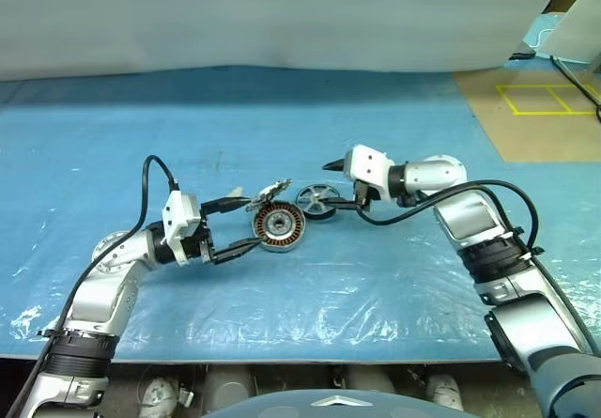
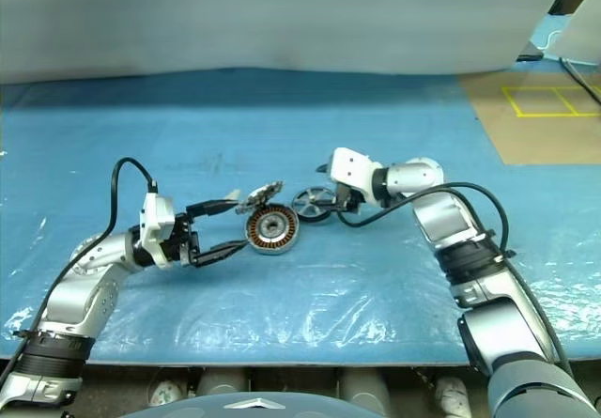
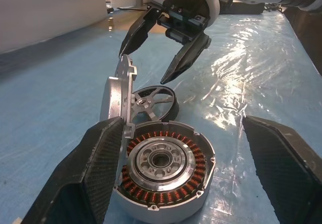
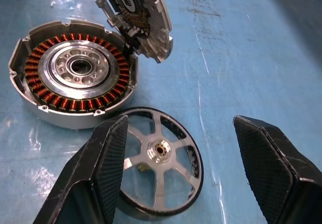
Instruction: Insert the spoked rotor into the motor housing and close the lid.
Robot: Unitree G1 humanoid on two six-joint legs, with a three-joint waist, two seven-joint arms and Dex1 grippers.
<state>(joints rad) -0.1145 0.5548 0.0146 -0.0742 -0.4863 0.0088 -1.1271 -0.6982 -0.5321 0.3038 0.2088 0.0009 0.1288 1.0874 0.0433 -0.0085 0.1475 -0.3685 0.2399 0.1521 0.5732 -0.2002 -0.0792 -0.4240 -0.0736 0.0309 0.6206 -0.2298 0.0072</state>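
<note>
From the head cameras, a table covered in blue plastic sheet (image 1: 282,117) fills the scene. The motor housing (image 1: 279,225) lies near the middle of it, copper windings facing up. Its lid (image 1: 268,193) stands tilted open at the housing's far-left edge. The spoked rotor (image 1: 316,200) lies on the sheet just to the right of the housing. The left gripper (image 1: 235,223) reaches in from the left, its two black fingers spread, one above and one below the housing's left side. The right gripper (image 1: 346,185) sits just to the right of the rotor, fingers apart and gripping nothing.

From the left wrist camera, the housing (image 3: 163,166) lies between that gripper's two spread fingers (image 3: 85,178). The lid (image 3: 118,95) rises on edge beside it, the rotor (image 3: 153,103) lies behind it, and the right gripper (image 3: 166,48) hangs above with jaws parted.

From the right wrist camera, the rotor (image 4: 158,166) rests flat between the wide-set fingers (image 4: 98,173), touching neither. The housing (image 4: 73,78) and its raised lid (image 4: 136,17) lie beyond.
</note>
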